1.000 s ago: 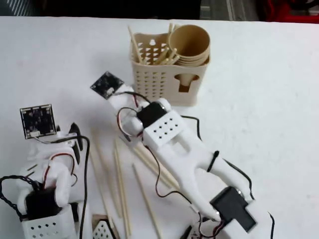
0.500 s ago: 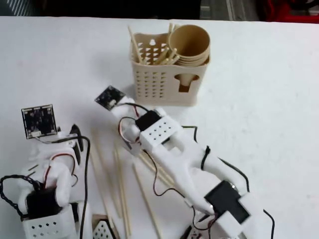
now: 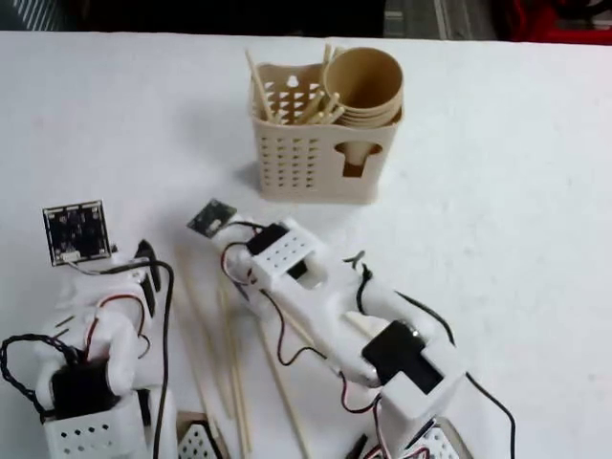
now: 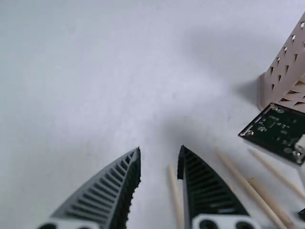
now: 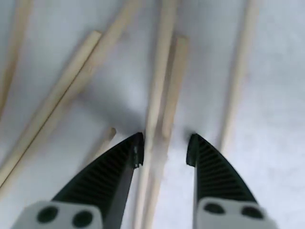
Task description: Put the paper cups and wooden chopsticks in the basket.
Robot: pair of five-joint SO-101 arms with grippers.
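Note:
The cream basket (image 3: 316, 158) stands at the back of the table with stacked paper cups (image 3: 363, 84) and a few wooden chopsticks (image 3: 260, 91) inside it. Several loose chopsticks (image 3: 229, 363) lie on the table in front. The right arm (image 3: 287, 258) hangs over them. My right gripper (image 5: 164, 145) is open and points down, with two chopsticks (image 5: 161, 95) lying side by side between its fingers. My left gripper (image 4: 159, 152) is open low over the table near the front left, and one chopstick (image 4: 175, 195) lies by its fingertip (image 4: 190, 167).
The basket corner (image 4: 286, 81) and the right arm's camera board (image 4: 279, 131) show off to one side in the left wrist view. The left arm (image 3: 96, 325) sits at the front left with cables beside it. White table (image 3: 516, 191) stretches to the right.
The right arm has pulled back from the basket toward the front and come down over the loose chopsticks. The left arm has kept still.

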